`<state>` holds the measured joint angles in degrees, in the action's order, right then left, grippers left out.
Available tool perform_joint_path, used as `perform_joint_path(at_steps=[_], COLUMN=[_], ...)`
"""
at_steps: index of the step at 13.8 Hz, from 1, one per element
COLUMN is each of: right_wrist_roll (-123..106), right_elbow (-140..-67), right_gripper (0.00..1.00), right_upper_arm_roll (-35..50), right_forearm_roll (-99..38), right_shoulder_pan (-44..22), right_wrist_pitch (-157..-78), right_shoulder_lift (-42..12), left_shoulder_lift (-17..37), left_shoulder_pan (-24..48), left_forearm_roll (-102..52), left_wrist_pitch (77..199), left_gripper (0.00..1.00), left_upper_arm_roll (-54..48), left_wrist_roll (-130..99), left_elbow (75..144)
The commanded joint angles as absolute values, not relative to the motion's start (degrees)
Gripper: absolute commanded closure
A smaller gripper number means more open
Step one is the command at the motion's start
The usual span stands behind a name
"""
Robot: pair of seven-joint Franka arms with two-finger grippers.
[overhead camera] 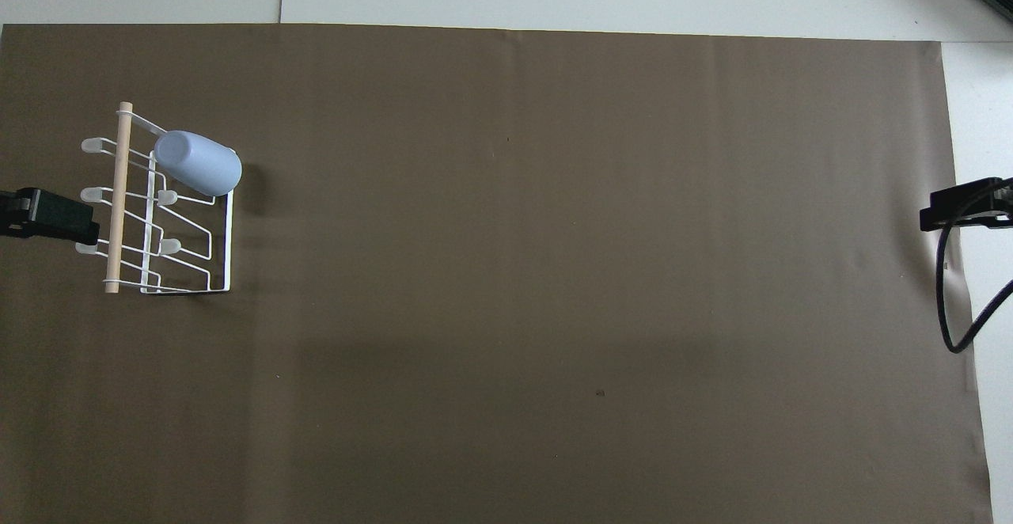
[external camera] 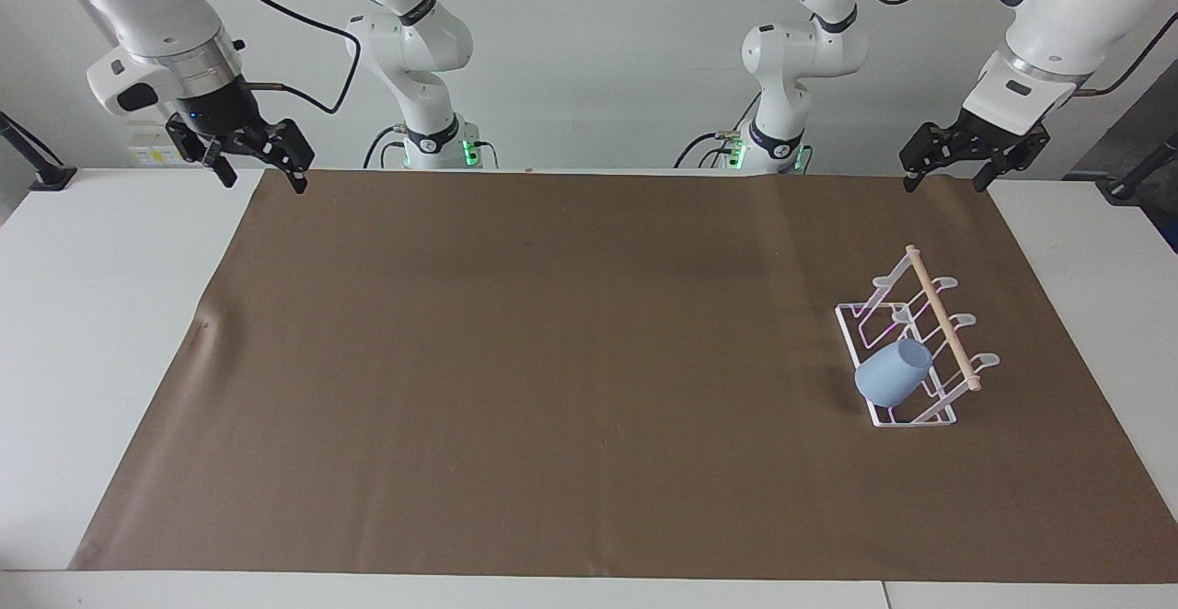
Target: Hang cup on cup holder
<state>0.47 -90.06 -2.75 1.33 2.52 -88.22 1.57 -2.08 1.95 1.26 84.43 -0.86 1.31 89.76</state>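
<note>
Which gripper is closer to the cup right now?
Left. The left gripper hangs open above the brown mat's edge at the cup's end of the table, where the cup sits on the cup holder. The right gripper waits, open, at the mat's other end.
</note>
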Motion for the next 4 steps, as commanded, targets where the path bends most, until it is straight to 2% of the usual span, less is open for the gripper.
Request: perform_joint_path(at_steps=[1, 4], right_wrist_roll=[0.97, 0.97], right_elbow=[-90.88, -90.88], right_gripper=[0.0, 0.0], right_upper_arm_roll=[-2.55, -2.55], right_forearm_roll=[2.02, 2.02], right_shoulder_pan=[2.72, 2.72], right_wrist_pitch=[-87.8, -87.8], right_shoulder_lift=[2.46, 2.46], left_shoulder_lift=[-2.2, -2.37], left_shoulder_pan=[2.81, 2.81], left_forearm_roll=[0.7, 0.7], left_wrist_pitch=[82.88, 82.97], left_gripper=[0.0, 0.0], left_upper_arm_roll=[0.26, 0.35], left_wrist_roll=[2.2, 2.2], left_elbow=[89.12, 89.47])
